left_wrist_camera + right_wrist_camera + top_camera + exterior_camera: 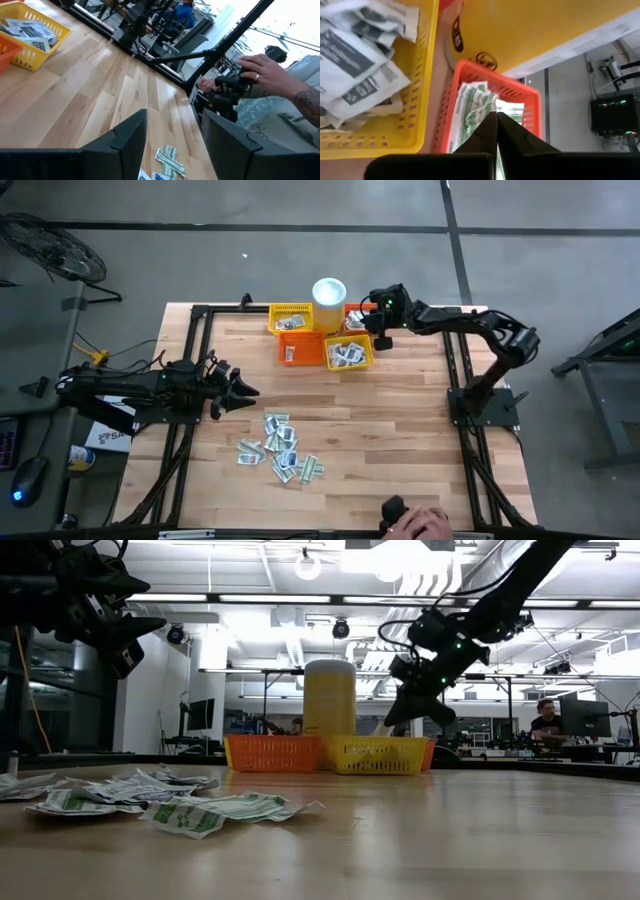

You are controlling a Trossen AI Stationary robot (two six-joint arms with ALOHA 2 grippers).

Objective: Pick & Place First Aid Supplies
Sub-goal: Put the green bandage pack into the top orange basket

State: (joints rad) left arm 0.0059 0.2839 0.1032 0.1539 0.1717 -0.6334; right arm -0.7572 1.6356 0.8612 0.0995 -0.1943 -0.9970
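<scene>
A loose pile of first aid sachets (281,448) lies on the wooden table toward its near edge. At the far side stand yellow baskets (291,318) (348,353) and orange baskets (300,348) around a yellow tub with a white lid (329,292). My right gripper (496,116) hovers over a small orange basket (520,92) beside the tub, shut on a green-and-white sachet (472,112). My left gripper (245,390) waits open at the table's left, level, with nothing between its fingers (135,125). My right gripper pinches the green-and-white sachet by one edge (487,114) between its two shut fingertips. The fingers slant down from the table's right. The sachet hangs below them (392,727), lifted clear above the orange basket; which edge it has cannot be told.
The yellow basket (415,75) next to the orange one holds several white and grey sachets. A black frame (455,370) borders the table. A person's hand (432,525) holds a dark device at the near edge, also seen in the left wrist view as the hand (267,70).
</scene>
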